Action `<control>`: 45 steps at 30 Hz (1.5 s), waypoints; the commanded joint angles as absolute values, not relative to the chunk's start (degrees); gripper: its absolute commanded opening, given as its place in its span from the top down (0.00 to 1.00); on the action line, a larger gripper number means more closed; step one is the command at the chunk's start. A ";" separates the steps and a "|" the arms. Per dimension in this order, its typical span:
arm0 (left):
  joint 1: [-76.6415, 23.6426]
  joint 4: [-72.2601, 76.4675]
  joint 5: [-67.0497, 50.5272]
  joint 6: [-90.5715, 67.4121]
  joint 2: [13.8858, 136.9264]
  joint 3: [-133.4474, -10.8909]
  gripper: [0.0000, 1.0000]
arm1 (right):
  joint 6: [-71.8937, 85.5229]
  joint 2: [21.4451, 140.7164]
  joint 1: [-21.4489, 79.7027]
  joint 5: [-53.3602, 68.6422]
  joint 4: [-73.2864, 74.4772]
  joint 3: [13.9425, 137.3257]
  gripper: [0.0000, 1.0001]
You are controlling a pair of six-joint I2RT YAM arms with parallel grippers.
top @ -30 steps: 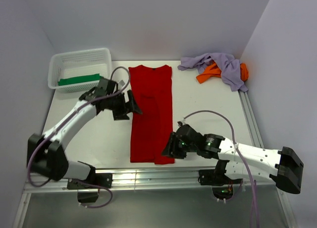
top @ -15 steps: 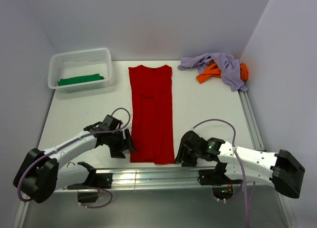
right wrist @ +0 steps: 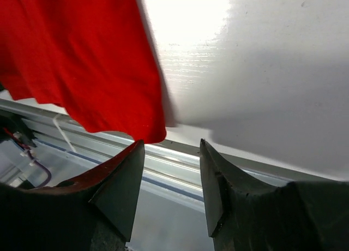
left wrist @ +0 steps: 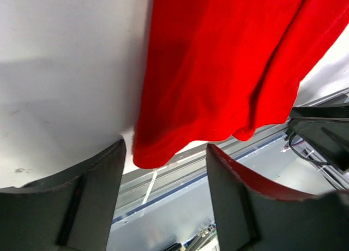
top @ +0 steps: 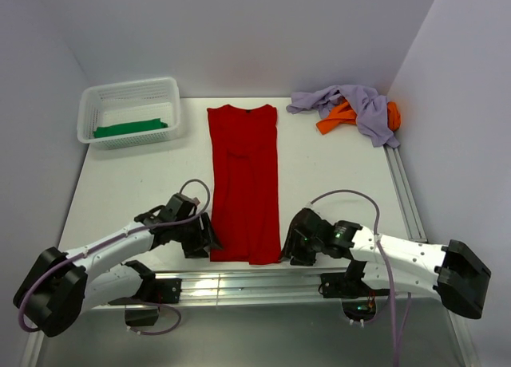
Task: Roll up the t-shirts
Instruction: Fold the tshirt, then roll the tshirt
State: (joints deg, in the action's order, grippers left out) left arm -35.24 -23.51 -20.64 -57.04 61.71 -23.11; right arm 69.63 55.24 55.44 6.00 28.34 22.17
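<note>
**Red t-shirt (top: 243, 183) flat, open jaws at its hem**

Nearest, left gripper (left wrist: 165, 150) and right gripper (right wrist: 170, 143): jaws wide apart, gripping nothing, one at each near hem corner. Laid lengthwise mid-table (top: 128, 191). Farther back, green t-shirt (top: 128, 129) in white basket (top: 128, 88), left; lavender t-shirt (top: 359, 104) and orange t-shirt (top: 337, 120) heaped together, right.

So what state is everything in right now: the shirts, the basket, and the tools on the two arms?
Red t-shirt: folded into a long strip, lying flat, not rolled yet.
Basket: upright, far left corner.
Green t-shirt: lying inside it.
Lavender t-shirt: crumpled heap, far right corner.
Orange t-shirt: crumpled, partly under the lavender one.
Left tool: open, at the red one's near left corner.
Right tool: open, at its near right corner.
</note>
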 commanded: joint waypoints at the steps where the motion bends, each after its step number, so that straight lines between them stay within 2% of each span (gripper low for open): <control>1: -36.47 -21.71 -19.69 -59.41 60.29 -22.50 0.36 | 70.22 51.86 54.67 2.47 32.15 23.55 0.47; 3: -37.09 -21.88 -19.60 -59.94 60.03 -22.06 0.40 | 69.79 50.89 54.32 2.46 31.73 23.29 0.46; 9: -38.06 -21.09 -19.51 -61.26 59.41 -20.13 0.43 | 68.56 54.75 54.05 6.06 25.67 21.97 0.46; 25: -40.08 -21.97 -17.32 -62.84 61.70 -18.64 0.55 | 66.09 63.19 54.05 8.88 19.25 23.47 0.53; 26: -40.08 -21.89 -17.23 -62.84 61.70 -18.63 0.57 | 66.01 63.45 54.14 8.88 19.25 23.55 0.55; 29: -40.25 -22.41 -16.70 -63.19 61.70 -18.37 0.64 | 65.57 64.33 54.05 9.14 19.25 23.91 0.68; 30: -40.25 -22.85 -16.35 -63.28 61.61 -18.37 0.69 | 65.48 64.60 54.05 9.23 19.25 24.08 0.77; 32: -40.43 -23.29 -16.17 -63.54 60.91 -18.37 0.76 | 64.95 64.77 54.05 9.40 19.42 24.26 0.84; 33: -40.52 -23.47 -16.08 -63.63 60.65 -18.28 0.91 | 64.95 64.86 54.05 9.49 19.51 24.52 0.93; 34: -40.60 -23.38 -16.35 -63.81 60.38 -18.19 1.00 | 64.52 64.86 54.05 9.49 20.03 24.61 0.97; 35: -40.61 -23.38 -16.52 -63.63 60.38 -18.19 1.00 | 64.51 64.95 54.05 9.58 20.39 24.78 1.00; 40: -40.69 -24.60 -17.75 -63.19 60.82 -20.21 1.00 | 63.90 63.37 53.96 10.28 23.89 26.89 1.00; 45: -40.61 -29.62 -18.45 -61.88 61.96 -27.59 1.00 | 62.32 61.70 51.69 11.95 27.42 30.32 1.00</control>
State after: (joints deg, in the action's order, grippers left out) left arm -40.34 -26.13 -18.52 -63.61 61.30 -22.57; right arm 63.99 63.22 53.23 10.92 24.69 26.98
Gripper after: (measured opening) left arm 0.024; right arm 0.019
